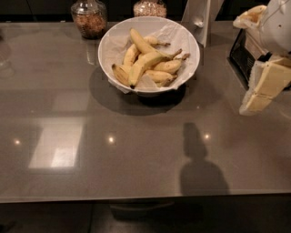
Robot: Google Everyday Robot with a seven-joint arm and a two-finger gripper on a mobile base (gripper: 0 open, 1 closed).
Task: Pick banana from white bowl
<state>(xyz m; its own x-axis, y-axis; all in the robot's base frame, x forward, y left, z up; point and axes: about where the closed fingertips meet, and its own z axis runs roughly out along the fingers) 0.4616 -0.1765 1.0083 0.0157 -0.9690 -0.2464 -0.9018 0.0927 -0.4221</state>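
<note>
The white bowl [104, 49], lined with crumpled white paper, stands at the back centre of the grey table. It holds several bananas. The banana [145, 65], the longest and thickest, yellow with a black tip, lies slantwise on top of the pile, its tip pointing to the bowl's front. My gripper [265, 88], cream-coloured, hangs at the right edge above the table. It is well to the right of the bowl, touches nothing, and is empty.
Two glass jars [89, 17] [149, 7] stand behind the bowl. A white upright stand [200, 19] is right behind the bowl's right side. A black holder [241, 53] with pale items sits at the far right, under my arm.
</note>
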